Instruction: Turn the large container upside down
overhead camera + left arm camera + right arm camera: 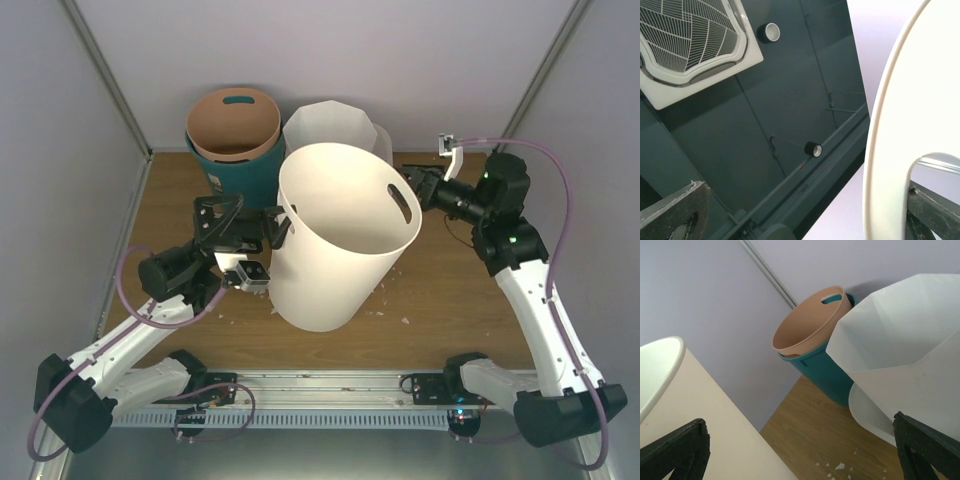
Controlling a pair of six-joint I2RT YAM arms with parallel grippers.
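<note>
So the large container (330,260) here is the big cream round bin sitting mouth-up mid-table, long axis tilted off vertical, between your two arms. Your left gripper (272,232) is at its left rim and your right gripper (418,188) is right by the handle cutout on the opposite side, so both are about equally close. Both sets of jaws are spread wide, nothing clamped. On the left wrist cam the rim runs between the fingers (670,212), with the far one showing through the cutout. Flipping it hinges on those two opposite rim grabs, I'd say. The bin looks empty inside. Behind it, a tan bin (233,122) is nested in a teal bin (235,180), next to an octagonal white bin (335,125), empty as far as I can see.
</note>
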